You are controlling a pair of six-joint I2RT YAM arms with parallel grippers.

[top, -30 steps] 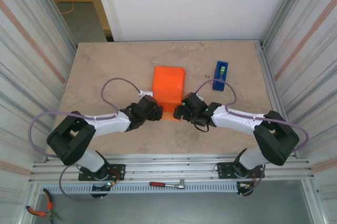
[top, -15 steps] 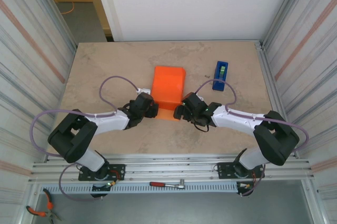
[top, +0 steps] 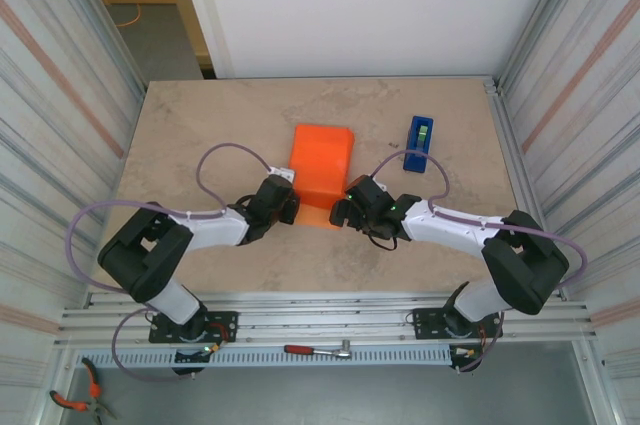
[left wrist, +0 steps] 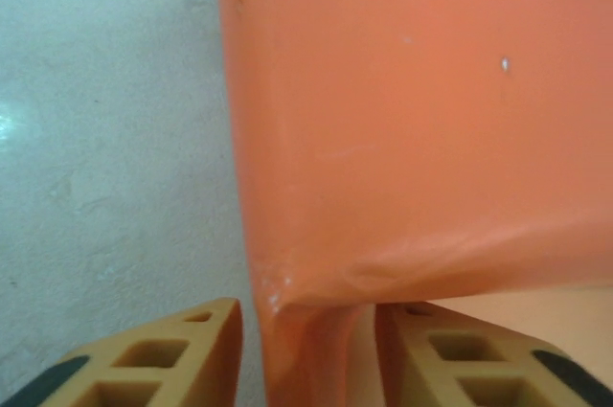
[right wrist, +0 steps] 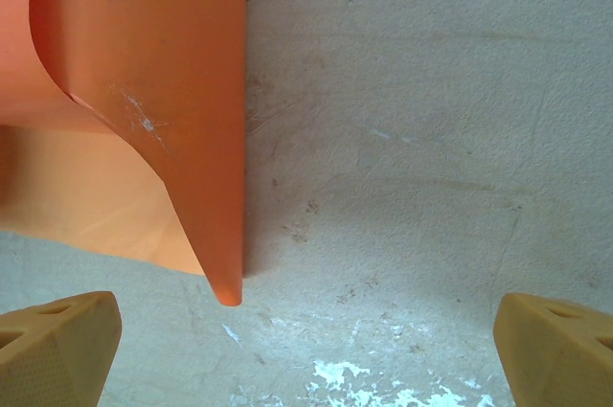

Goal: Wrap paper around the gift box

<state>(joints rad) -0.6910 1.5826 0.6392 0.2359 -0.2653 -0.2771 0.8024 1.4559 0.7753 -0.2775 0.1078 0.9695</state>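
The paper (top: 320, 167) lies folded near the middle of the table (top: 200, 125). The tape dispenser (top: 420, 140) stands to its right and a bit further back, apart from it. The left gripper (top: 283, 207) is at the paper's near left corner, and a fold of the paper stands between its two fingers (left wrist: 153, 364). The right gripper (top: 347, 208) is at the near right corner, with bare table between its fingers; the paper's pointed tip lies just ahead, nearer its left finger. Past the table's near edge, a ratchet wrench (top: 318, 350) lies on the rail between the arm bases, and pliers (top: 75, 397) lie far to the left.
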